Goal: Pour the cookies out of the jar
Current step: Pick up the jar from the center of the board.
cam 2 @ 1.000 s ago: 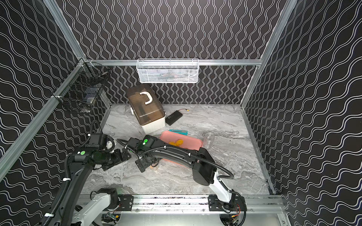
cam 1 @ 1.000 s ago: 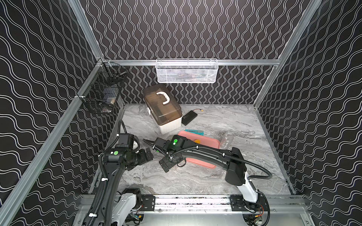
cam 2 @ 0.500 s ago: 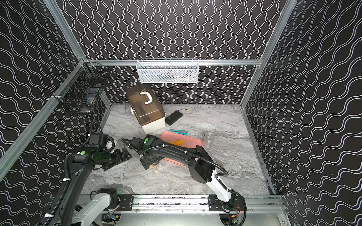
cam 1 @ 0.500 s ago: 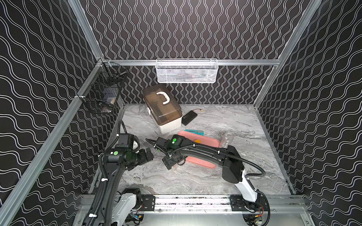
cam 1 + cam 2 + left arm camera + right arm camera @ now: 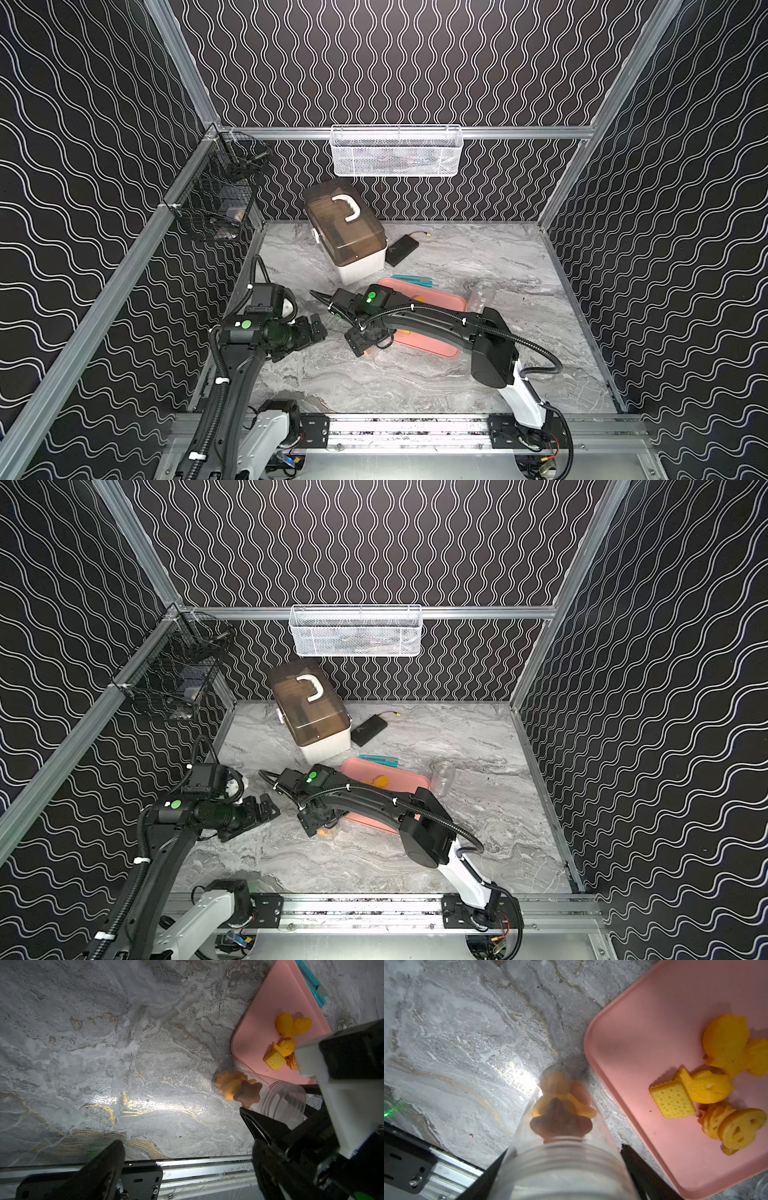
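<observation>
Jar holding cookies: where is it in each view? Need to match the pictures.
In a top view: jar peeks from under the right claw, at the pink tray's corner nearest the left arm.
In a top view: same spot.
Left wrist: just off the tray's rounded corner, brown star inside.
Right wrist: close up, between the claw's fingers.
Shared landmark: the pink tray.

Grey marble tabletop [image 5: 374,382], pink tray [image 5: 270,1012] mid-table, clear jar [image 5: 280,1101] beside it (upright), brown-lidded box [image 5: 345,232], black device [image 5: 401,249], teal strip [image 5: 413,280], second clear jar [image 5: 480,296].
</observation>
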